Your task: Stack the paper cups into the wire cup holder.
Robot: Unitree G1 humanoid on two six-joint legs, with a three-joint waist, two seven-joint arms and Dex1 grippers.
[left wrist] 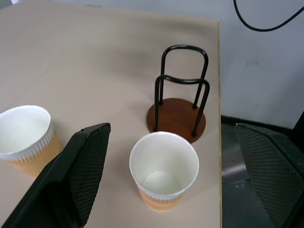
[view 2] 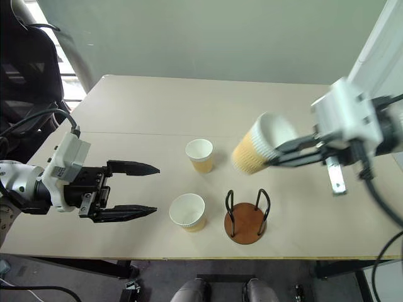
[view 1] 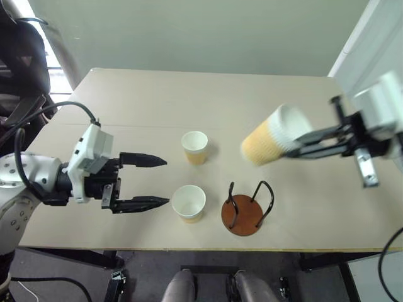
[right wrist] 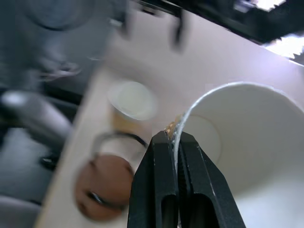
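The right gripper [view 1: 295,143] is clenched on the rim of one paper cup [view 1: 272,142], one finger inside the white wall and one outside, and holds it in the air, tipped on its side with the mouth facing the gripper. This held cup hangs above the table [view 1: 126,107], over the stretch behind the wire cup holder [view 1: 244,210]. The holder stands near the front edge of the table, its round reddish-brown base flat and its two black wire loops upright with nothing between them. Just to its left a second cup [view 1: 189,202] stands upright, mouth up, close to the base but apart from it. A third cup [view 1: 194,147] stands upright farther back, well apart from the holder. The left gripper [view 1: 153,182] hovers left of the two standing cups, its fingers spread wide and holding nothing, pointing across the table toward the nearer cup
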